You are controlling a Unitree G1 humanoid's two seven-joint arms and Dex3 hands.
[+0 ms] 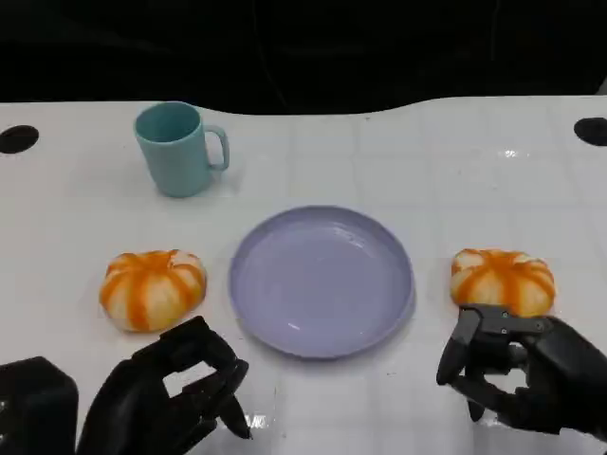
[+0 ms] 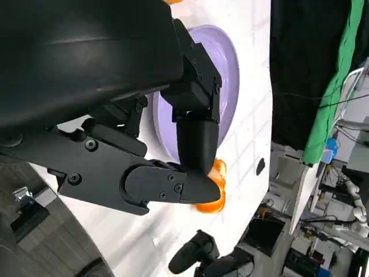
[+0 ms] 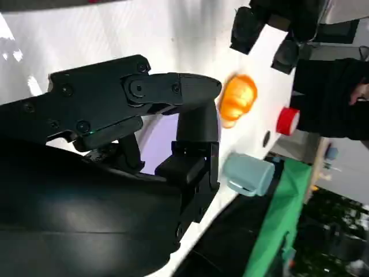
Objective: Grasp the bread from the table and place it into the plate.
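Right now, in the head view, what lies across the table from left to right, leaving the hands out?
Left bread roll → teal mug, set farther back → purple plate → right bread roll. The plate holds nothing yet.

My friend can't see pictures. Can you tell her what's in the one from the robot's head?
A purple plate sits on a white table with nothing on it, and an orange-striped bread roll lies on each side, one left and one right. The left hand and right hand hover nearby, holding nothing. A teal mug stands farther back.
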